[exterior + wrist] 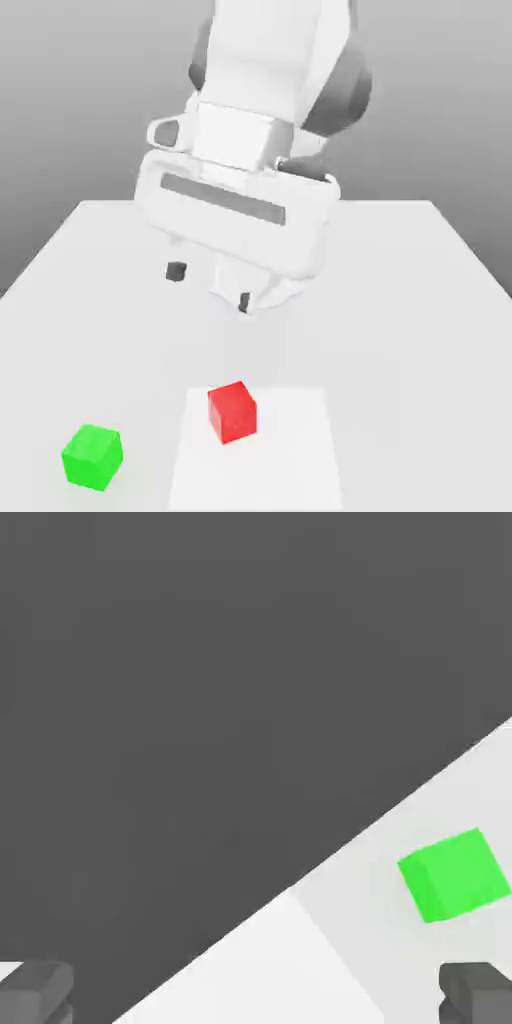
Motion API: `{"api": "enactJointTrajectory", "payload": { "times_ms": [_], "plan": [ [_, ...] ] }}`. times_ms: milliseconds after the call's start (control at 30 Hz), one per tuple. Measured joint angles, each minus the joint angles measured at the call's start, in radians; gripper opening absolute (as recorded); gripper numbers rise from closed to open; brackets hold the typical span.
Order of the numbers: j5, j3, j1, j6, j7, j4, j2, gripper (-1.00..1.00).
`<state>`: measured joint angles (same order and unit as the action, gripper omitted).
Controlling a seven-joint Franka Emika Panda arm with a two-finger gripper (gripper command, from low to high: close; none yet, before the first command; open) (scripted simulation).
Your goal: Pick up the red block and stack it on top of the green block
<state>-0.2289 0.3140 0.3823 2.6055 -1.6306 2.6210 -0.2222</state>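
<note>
Hovering gripper (209, 286) behind red block (232, 411)

Bright, even, diffuse simulator lighting, pale table (420, 300) nearly washed out, no hard cast shadows, soft shading on the white arm (265, 90), grey backdrop grading darker upward, flat matte surfaces without glare, slightly soft edges throughout

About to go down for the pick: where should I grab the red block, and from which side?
Take the red block from straight above, the open gripper closing on two opposite side faces. It sits flat on the table, sides free, green block well apart.
</note>
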Motion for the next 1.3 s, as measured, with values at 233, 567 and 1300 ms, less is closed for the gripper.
{"api": "enactJointTrajectory", "payload": {
  "times_ms": [233, 567, 1300],
  "plan": [
    [0.051, -0.003, 0.028, 0.101, -0.159, 0.098, 0.137, 0.00],
    [0.226, -0.014, -0.009, 0.209, -0.203, 0.163, 0.238, 0.00],
    [-0.005, -0.181, -0.109, 0.402, -0.370, 0.139, 0.471, -1.00]
  ]
}}
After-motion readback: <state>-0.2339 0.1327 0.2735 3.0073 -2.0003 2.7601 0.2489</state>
